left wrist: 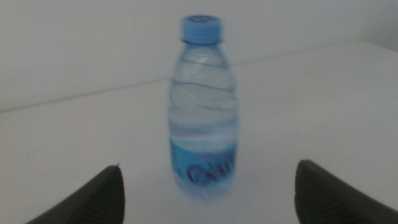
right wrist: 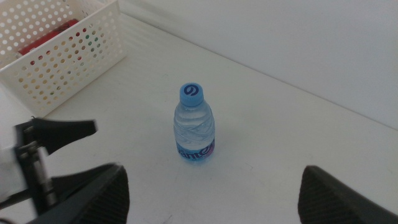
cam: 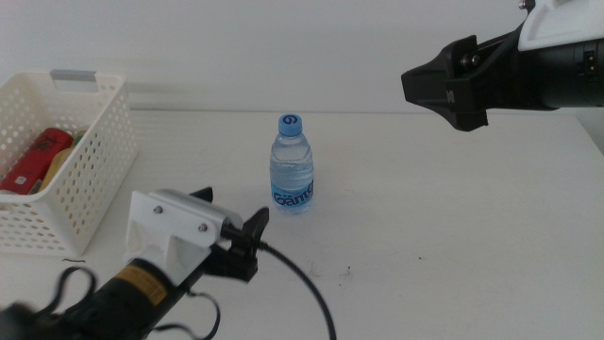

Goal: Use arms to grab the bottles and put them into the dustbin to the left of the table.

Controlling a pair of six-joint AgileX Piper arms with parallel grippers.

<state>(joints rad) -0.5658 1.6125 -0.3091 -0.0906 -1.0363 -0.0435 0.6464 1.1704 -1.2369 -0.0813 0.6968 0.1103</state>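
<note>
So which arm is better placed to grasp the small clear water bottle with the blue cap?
Probably the left. Its end effector is low on the white table, open, with the small clear water bottle with the blue cap framed between its jaws. The right end effector is raised, farther away.

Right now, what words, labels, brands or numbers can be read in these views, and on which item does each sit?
Water bottle, blue label: white lettering, too blurred to read in every view.
Its blue cap: a white ring-shaped mark, no readable text.
Red can in the dustbin: print too small to read.
Yellow sticker on the left pincer mount: print unreadable.
Right pincer: no text seen.
</note>
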